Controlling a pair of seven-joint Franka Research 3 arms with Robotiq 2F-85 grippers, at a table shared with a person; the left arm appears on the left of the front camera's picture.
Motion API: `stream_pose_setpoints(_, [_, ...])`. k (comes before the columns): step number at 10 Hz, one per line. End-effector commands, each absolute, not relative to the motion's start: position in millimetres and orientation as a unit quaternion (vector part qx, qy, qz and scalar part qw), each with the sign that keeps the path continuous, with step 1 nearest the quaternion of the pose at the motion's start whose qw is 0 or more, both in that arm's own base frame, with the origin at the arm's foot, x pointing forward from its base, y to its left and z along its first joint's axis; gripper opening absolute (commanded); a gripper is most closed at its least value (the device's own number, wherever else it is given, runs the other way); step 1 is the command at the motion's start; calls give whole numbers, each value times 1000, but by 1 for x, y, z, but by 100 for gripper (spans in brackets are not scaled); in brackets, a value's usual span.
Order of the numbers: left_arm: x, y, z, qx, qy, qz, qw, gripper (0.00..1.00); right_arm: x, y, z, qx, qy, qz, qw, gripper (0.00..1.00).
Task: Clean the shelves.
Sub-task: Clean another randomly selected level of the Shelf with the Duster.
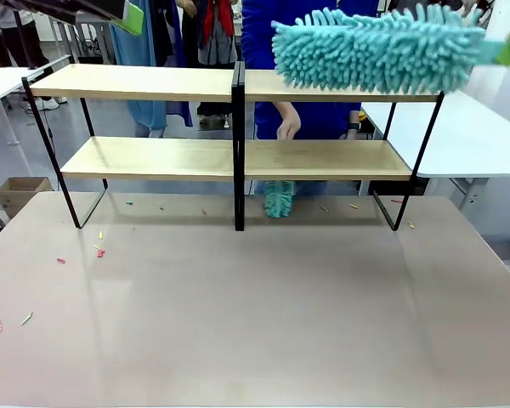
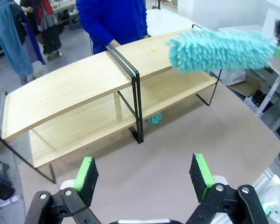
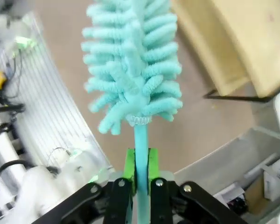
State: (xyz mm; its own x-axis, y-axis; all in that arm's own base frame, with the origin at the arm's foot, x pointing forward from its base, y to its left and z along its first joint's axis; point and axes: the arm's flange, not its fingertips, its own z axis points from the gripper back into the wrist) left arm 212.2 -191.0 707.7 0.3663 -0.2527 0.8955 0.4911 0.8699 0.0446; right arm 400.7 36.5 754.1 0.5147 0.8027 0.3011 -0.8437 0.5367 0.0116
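My left jaws stand wide apart, holding nothing, above the smooth beige worktop (image 1: 255,323), which carries small coloured scraps (image 1: 99,252). My right jaws are clamped tight on the thin handle of the fluffy turquoise microfibre duster (image 1: 374,51). Its head hangs over the right half of the top board; contact I cannot tell. The shelves (image 1: 153,157), two light wood boards in a black metal frame, stand across the worktop's far part, with a yellow scrap (image 2: 153,49) on top. Behind them stands a person in blue (image 1: 310,119).

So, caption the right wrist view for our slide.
Right fingers clamp a teal duster by its handle near the shelves.
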Motion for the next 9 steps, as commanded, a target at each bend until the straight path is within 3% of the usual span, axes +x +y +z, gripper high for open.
stream_pose_setpoints(1, [213, -189, 707, -116, -518, -230, 816, 100, 378, 19, 737, 124, -125, 488, 855, 12])
stream_pose_setpoints(4, [213, -189, 707, -116, -518, -230, 816, 100, 420, 54, 752, 54, -153, 430, 888, 12])
stream_pose_setpoints(9, [213, -189, 707, -116, -518, -230, 816, 100, 486, 120, 729, 27, -87, 344, 934, 12])
